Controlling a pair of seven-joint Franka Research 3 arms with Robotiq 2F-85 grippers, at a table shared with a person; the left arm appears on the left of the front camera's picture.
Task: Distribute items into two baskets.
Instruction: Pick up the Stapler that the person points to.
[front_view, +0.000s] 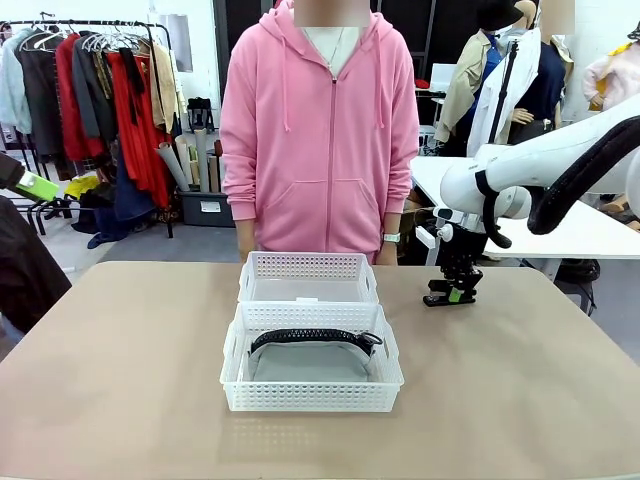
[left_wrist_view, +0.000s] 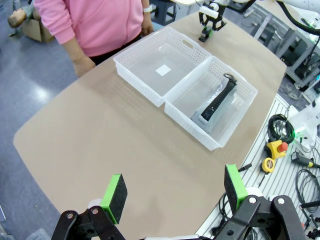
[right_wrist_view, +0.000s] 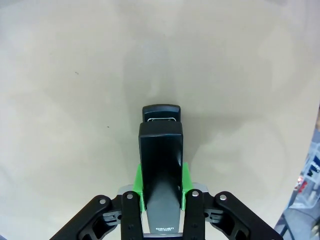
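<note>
The right fingers (right_wrist_view: 185, 186) were pressed in on the black stapler (right_wrist_view: 160, 165), one green pad against each of its sides, near its back end. The stapler's nose pointed away from the wrist, over bare tan surface (front_view: 150, 360). From across the room the stapler sat low, right at the surface, off to the robot's right of the baskets and apart from them. I could not tell whether it was touching down or just clear.

The two white baskets stood in the middle, long sides touching. The far basket (front_view: 308, 266), the one on the person's side, had a small white label (left_wrist_view: 163, 70) on its floor. The near basket (front_view: 310, 397) held the grey pouch (front_view: 310, 367), standing up on the bottom, with its black ridged strap (front_view: 315, 338) curving along its top.

The left fingers (left_wrist_view: 116, 196) hung high above the surface, spread wide with nothing between their pads, well away from the baskets.

A person in a pink hoodie (front_view: 320, 130) stood at the far edge, just behind the far basket, with one hand (left_wrist_view: 84, 65) hanging down near the edge of the surface.
</note>
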